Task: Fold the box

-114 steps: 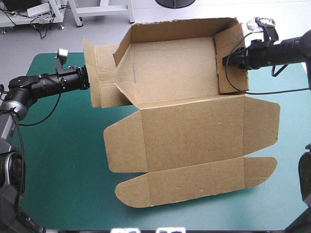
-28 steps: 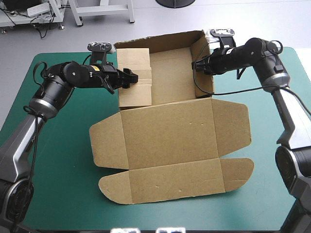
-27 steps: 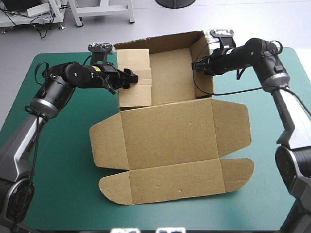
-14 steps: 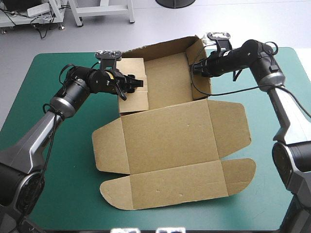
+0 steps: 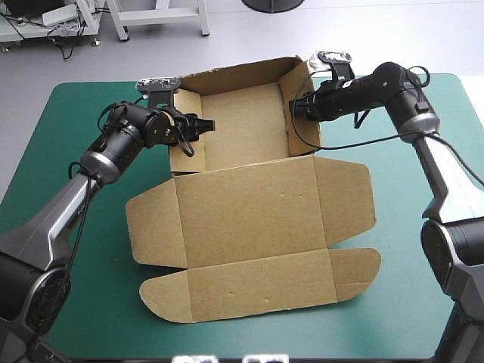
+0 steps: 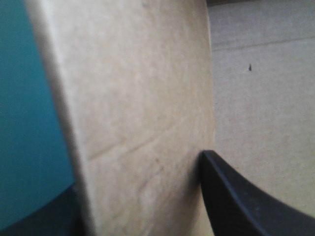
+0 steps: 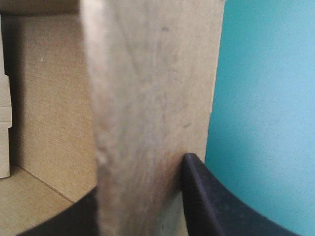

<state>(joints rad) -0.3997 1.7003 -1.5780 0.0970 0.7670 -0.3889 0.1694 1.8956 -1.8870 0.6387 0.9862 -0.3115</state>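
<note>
The teal-green cover (image 5: 98, 302) has open room at 9, 3 and 6 o'clock. The box (image 5: 242, 128) sits centre toward 12, with its lid (image 5: 249, 212) flat toward 6. My left gripper (image 5: 193, 125) pinches the 9 o'clock wall (image 6: 142, 98) and my right gripper (image 5: 296, 106) the 3 o'clock wall (image 7: 152, 98), fingers still partly open on the board. Recommendation: square both walls evenly before tucking. The far wall (image 5: 242, 76) lies near the table's 12 o'clock edge, so I would work inward.
</note>
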